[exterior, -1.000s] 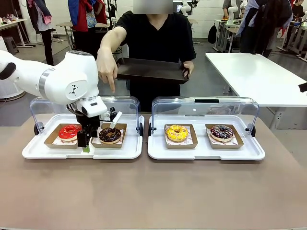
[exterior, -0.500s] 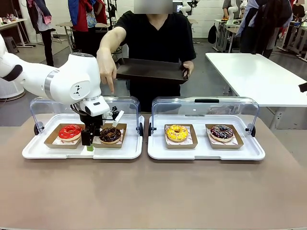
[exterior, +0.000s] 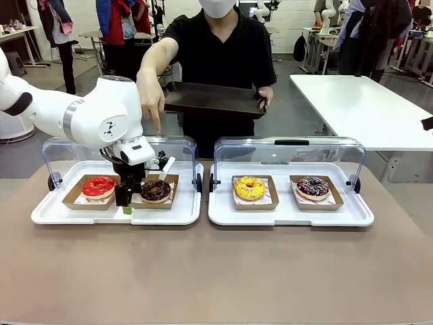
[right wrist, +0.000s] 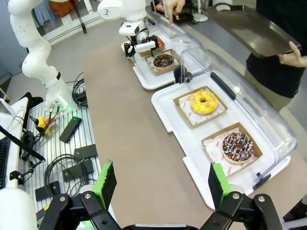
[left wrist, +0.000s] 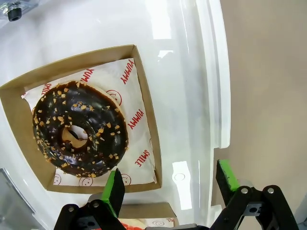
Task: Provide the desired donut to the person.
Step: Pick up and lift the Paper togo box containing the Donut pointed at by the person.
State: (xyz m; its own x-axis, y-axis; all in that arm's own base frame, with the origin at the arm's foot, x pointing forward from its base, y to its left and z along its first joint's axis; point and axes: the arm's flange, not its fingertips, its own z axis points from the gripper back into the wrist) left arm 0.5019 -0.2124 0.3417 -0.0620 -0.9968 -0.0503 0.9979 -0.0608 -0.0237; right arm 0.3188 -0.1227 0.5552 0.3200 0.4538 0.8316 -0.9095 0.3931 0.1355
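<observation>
At the front rim of the left tray (exterior: 81,218) toward the worktop's (exterior: 216,271) left end, the left gripper (left wrist: 171,182), jaws spread and empty, has edged toward the chocolate donut (exterior: 155,189) under the person's pointing hand (exterior: 150,95); the grasp looks next.

Four donuts sitting out, one of each kind: red donut (exterior: 99,185), chocolate nut-topped donut (exterior: 155,189), yellow donut (exterior: 249,187), dark sprinkled donut (exterior: 312,186). Four cardboard boxes (exterior: 70,198) carrying them, one donut each. Two white trays (exterior: 81,217) bearing two boxes apiece. Two clear lids (exterior: 61,152) standing raised, one per tray. One person (exterior: 223,54) facing table, holding one dark serving tray (exterior: 213,101).
</observation>
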